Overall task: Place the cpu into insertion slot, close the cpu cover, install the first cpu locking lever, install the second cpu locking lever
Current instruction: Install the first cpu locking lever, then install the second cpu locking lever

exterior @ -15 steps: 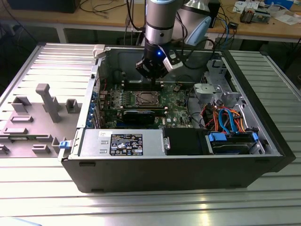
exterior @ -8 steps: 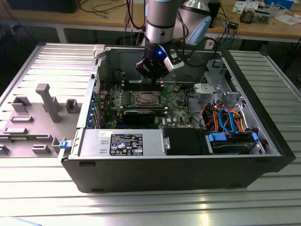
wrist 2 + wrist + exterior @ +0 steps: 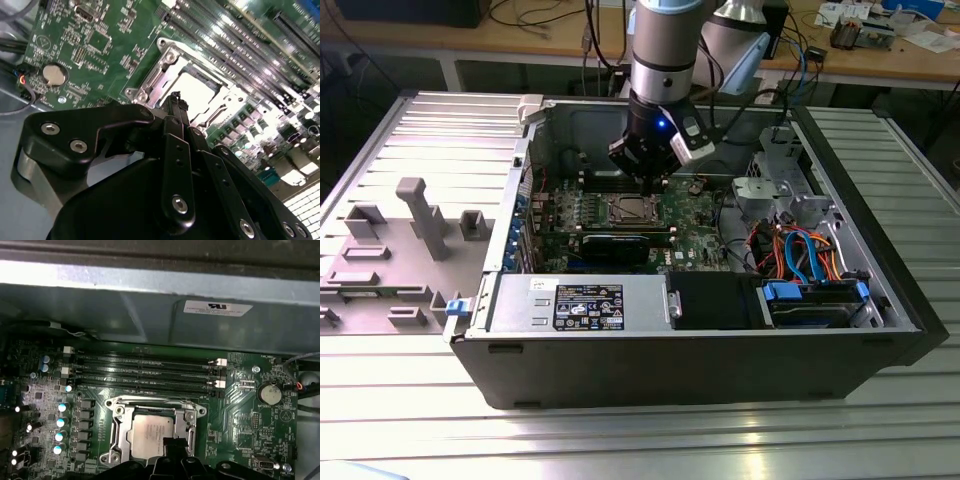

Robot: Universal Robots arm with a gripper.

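1. The gripper point(image 3: 645, 178) hangs inside an open computer case point(image 3: 700, 350) in the exterior view, just above the green board point(image 3: 695, 235); its black fingers point(image 3: 176, 107) appear pressed together with nothing between them, tips poised over the socket.
2. The cpu point(image 3: 150, 434), silver-grey, lies seated in the slot point(image 3: 116, 436) in both wrist views, directly below the fingertips.
3. The cover point(image 3: 152, 406) lies flat around the chip, its metal frame bordering the cut-out centre.
4. Memory slots point(image 3: 142, 372) run in parallel rows at 12 o'clock of the socket in the first wrist view; a coin battery point(image 3: 270, 393) sits at 2 o'clock.
5. In the exterior view, a black graphics card point(image 3: 615, 248) lies at 6 o'clock of the socket, a labelled power supply point(image 3: 580, 303) nearer still, and drive cables point(image 3: 800, 250) at 3 o'clock.
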